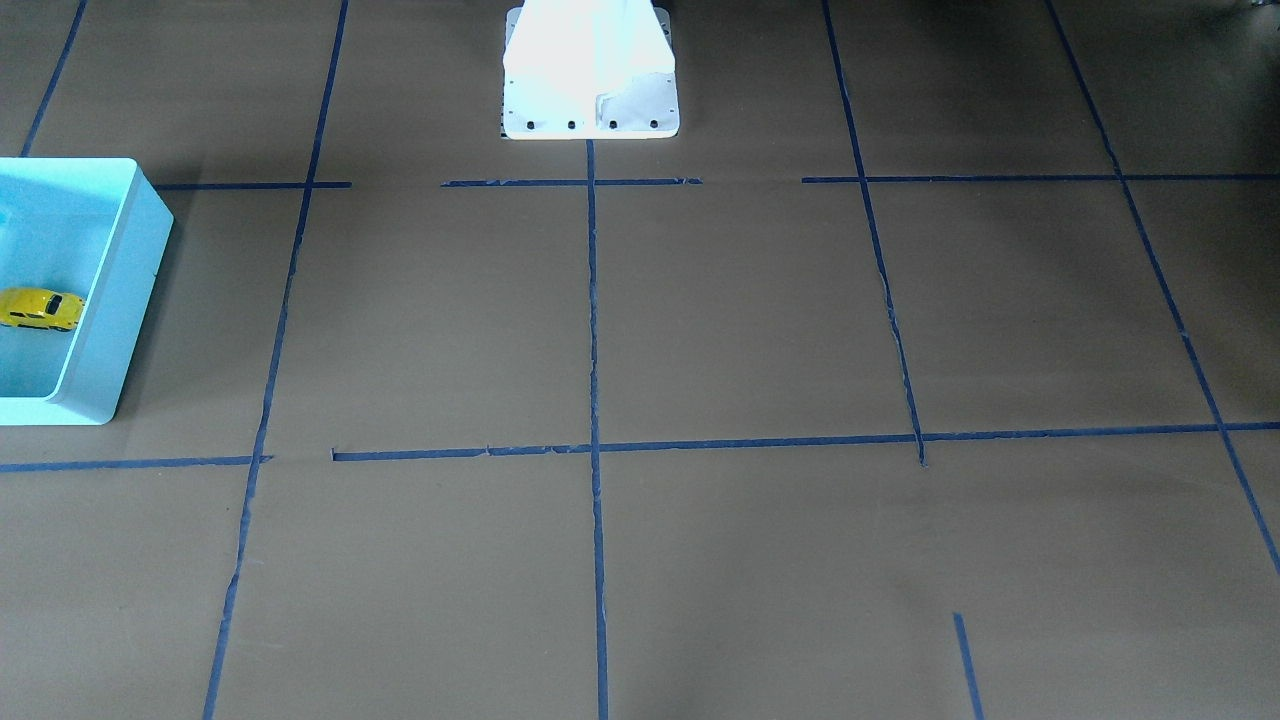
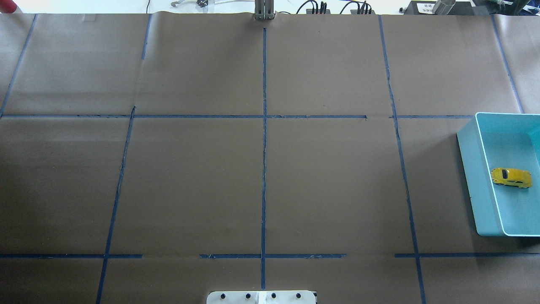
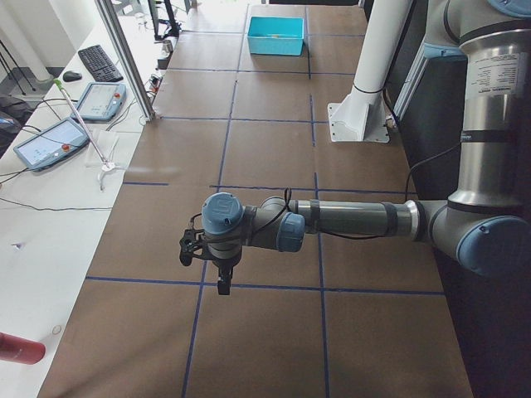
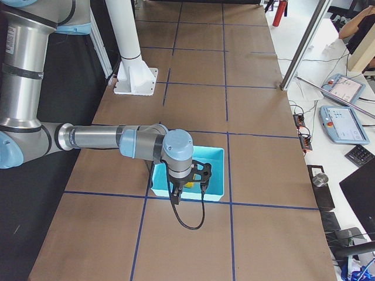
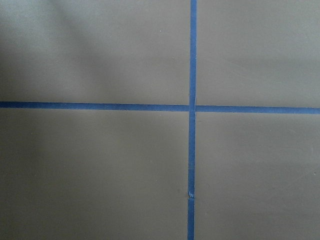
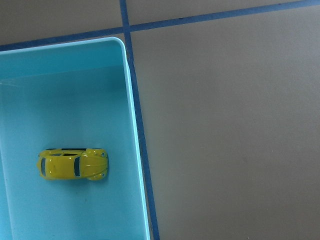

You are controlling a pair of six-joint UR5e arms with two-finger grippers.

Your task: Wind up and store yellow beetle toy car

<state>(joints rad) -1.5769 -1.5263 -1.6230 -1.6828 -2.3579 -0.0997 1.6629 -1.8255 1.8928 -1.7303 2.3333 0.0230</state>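
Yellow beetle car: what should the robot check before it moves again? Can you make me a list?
1. Yellow beetle toy car lies inside the light blue bin: ok.
2. Car sits on its wheels, roof up: ok.
3. Nothing touches the car in the right wrist view: ok.
4. Right gripper over the bin, fingers open or shut: cannot tell.
5. Left gripper far from the bin, over bare table: ok.
6. Car wound up: cannot tell.
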